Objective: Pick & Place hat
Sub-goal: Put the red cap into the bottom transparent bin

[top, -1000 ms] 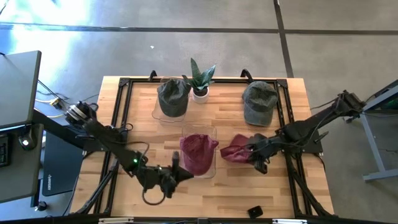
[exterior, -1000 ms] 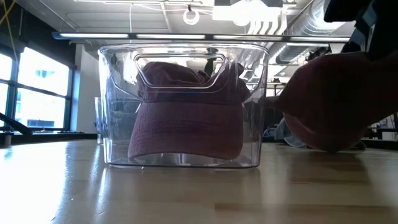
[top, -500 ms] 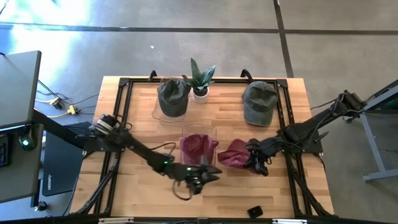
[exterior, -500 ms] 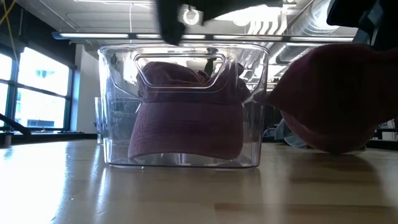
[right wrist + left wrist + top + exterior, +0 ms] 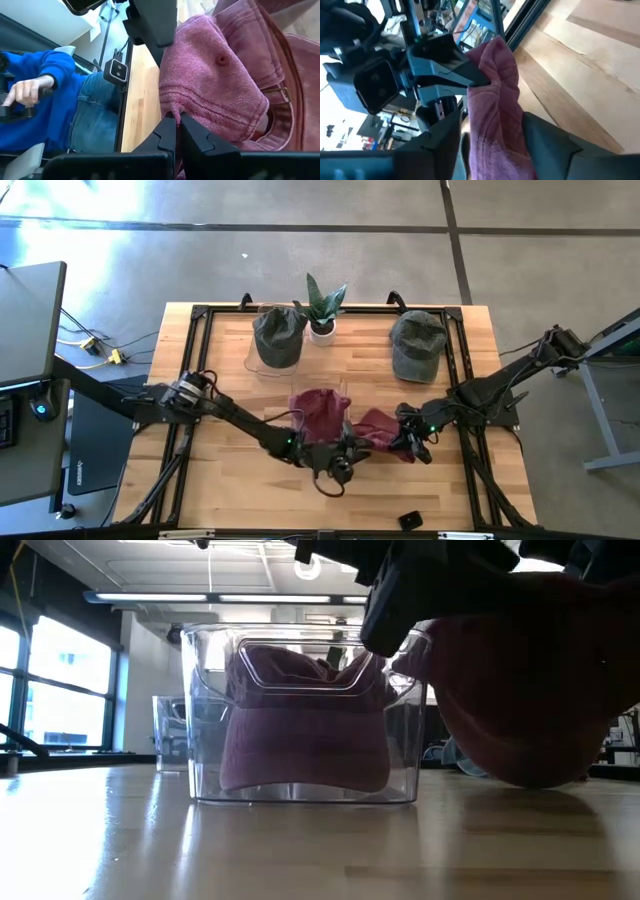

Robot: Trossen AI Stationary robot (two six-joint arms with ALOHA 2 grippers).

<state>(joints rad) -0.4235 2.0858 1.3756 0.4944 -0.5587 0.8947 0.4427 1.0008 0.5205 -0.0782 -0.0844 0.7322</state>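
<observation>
A loose maroon hat [image 5: 372, 425] hangs between my two grippers at the table's near middle; it also shows in the low view [image 5: 540, 690]. My right gripper [image 5: 402, 438] is shut on it. My left gripper [image 5: 345, 463] is open, with one finger on each side of the hat's hanging cloth [image 5: 495, 105]. A second maroon hat [image 5: 318, 412] lies in a clear bin [image 5: 300, 710] just left of them. My right gripper pinches the loose hat's stitched lower edge [image 5: 172, 107] between its two fingers, coming level from the table's right side. The hat bulges out beyond the fingertips and sits low over the table. I cannot tell whether my left gripper touches the cloth between its fingers.
A grey-green hat sits in another clear bin [image 5: 278, 335] at the far left. A loose grey-green hat [image 5: 417, 345] lies at the far right. A potted plant [image 5: 322, 310] stands between them. A person in blue [image 5: 55, 85] sits beyond the table.
My left gripper has swept from the near left, past the front of the bin, toward the table's right, up to the loose maroon hat. The bin with the maroon hat has shifted and turned a little. The loose hat has moved slightly toward the bin.
</observation>
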